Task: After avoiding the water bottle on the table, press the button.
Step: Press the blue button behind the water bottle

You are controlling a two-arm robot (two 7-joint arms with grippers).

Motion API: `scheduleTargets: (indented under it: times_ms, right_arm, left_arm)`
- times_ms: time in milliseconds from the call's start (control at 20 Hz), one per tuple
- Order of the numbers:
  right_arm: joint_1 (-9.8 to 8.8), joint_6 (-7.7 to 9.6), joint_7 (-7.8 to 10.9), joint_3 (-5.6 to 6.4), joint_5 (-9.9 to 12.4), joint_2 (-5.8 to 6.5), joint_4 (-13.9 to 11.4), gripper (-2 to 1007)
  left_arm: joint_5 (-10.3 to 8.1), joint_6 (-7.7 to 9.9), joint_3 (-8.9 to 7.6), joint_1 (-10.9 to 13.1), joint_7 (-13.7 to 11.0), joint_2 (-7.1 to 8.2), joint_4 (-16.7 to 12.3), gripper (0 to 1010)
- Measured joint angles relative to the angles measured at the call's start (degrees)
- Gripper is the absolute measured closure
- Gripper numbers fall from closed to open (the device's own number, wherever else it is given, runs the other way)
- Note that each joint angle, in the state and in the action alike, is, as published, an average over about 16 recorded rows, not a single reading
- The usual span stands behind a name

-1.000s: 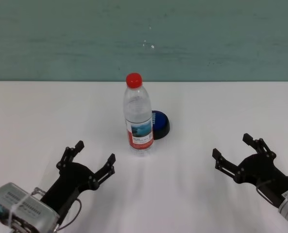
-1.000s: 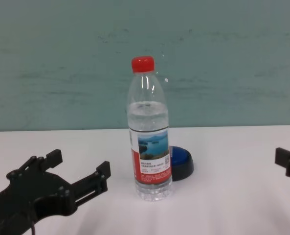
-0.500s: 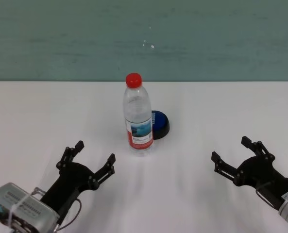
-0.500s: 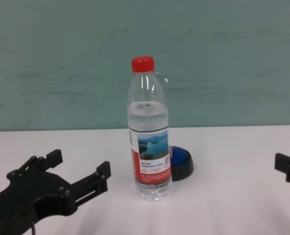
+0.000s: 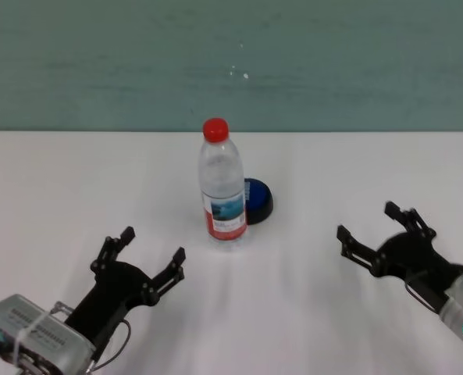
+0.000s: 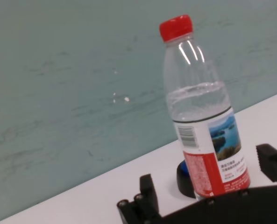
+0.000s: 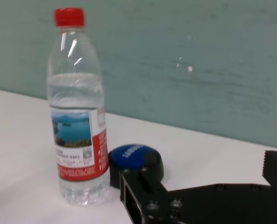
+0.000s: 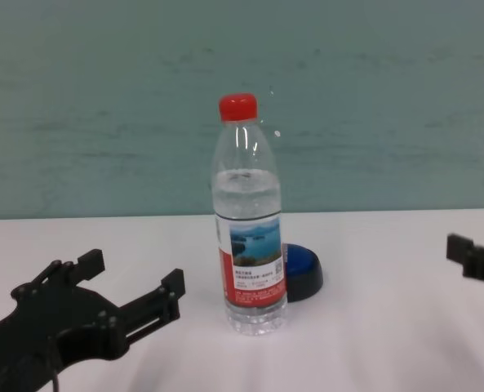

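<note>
The water bottle (image 5: 222, 187), clear with a red cap and a lake label, stands upright in the middle of the white table (image 5: 59, 180). The blue button (image 5: 257, 199) on its black base sits just behind and to the right of the bottle, partly hidden by it. My left gripper (image 5: 151, 246) is open and empty, near the front left of the bottle. My right gripper (image 5: 368, 221) is open and empty, to the right of the button and nearer to me. In the right wrist view the button (image 7: 133, 156) lies beside the bottle (image 7: 77, 107).
A teal wall (image 5: 231, 62) runs along the table's far edge. The chest view shows the bottle (image 8: 250, 220) in front of the button (image 8: 303, 272), with bare white tabletop on both sides.
My right gripper has moved a little away from me and slightly left, toward the button. The left gripper, the bottle and the button have not moved.
</note>
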Motion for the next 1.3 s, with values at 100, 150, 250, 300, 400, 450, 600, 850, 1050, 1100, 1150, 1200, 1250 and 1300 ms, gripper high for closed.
scheduleTargets:
  times_ms: [100,150,250,300,400,450,600,850,1050,1100,1150,1200,1250,1300]
  right_arm:
    - [1.39,0.12,-0.1,-0.32,-0.3,-0.31,1.0,2]
    - [2.12,0.2,-0.14,-0.5,-0.4,-0.48,1.5,2]
    - [3.65,0.37,-0.21,-0.88,-0.7,-0.83,2.5,2]
    - [4.5,0.48,-0.21,-1.11,-0.9,-1.01,3.1,2]
    - [6.15,0.7,-0.2,-1.58,-1.3,-1.34,4.3,2]
    - [6.99,0.82,-0.16,-1.83,-1.5,-1.51,4.9,2]
    - [9.49,1.23,0.05,-2.63,-1.9,-1.99,6.8,2]
    - [13.93,2.0,1.02,-4.24,-2.6,-2.57,10.4,2]
    - [17.67,2.58,2.32,-5.72,-2.9,-2.79,13.8,2]
    - [18.49,2.69,2.62,-6.08,-2.9,-2.83,14.6,2]
    - [19.33,2.79,2.93,-6.43,-2.9,-2.88,15.4,2]
    - [20.14,2.87,3.23,-6.78,-2.9,-2.93,16.2,2]
    - [20.94,2.94,3.52,-7.14,-2.9,-2.98,17.0,2]
    - [21.71,2.99,3.81,-7.49,-2.9,-3.03,17.8,2]
  left_arm:
    - [0.0,0.0,0.0,0.0,0.0,0.0,0.0,10]
    - [0.0,0.0,0.0,0.0,0.0,0.0,0.0,10]
    - [0.0,0.0,0.0,0.0,0.0,0.0,0.0,10]
    - [0.0,0.0,0.0,0.0,0.0,0.0,0.0,10]
    - [0.0,0.0,0.0,0.0,0.0,0.0,0.0,10]
    - [0.0,0.0,0.0,0.0,0.0,0.0,0.0,10]
    - [0.0,0.0,0.0,0.0,0.0,0.0,0.0,10]
    - [0.0,0.0,0.0,0.0,0.0,0.0,0.0,10]
    - [0.0,0.0,0.0,0.0,0.0,0.0,0.0,10]
    - [0.0,0.0,0.0,0.0,0.0,0.0,0.0,10]
    - [0.0,0.0,0.0,0.0,0.0,0.0,0.0,10]
    - [0.0,0.0,0.0,0.0,0.0,0.0,0.0,10]
    - [0.0,0.0,0.0,0.0,0.0,0.0,0.0,10]
    - [0.0,0.0,0.0,0.0,0.0,0.0,0.0,10]
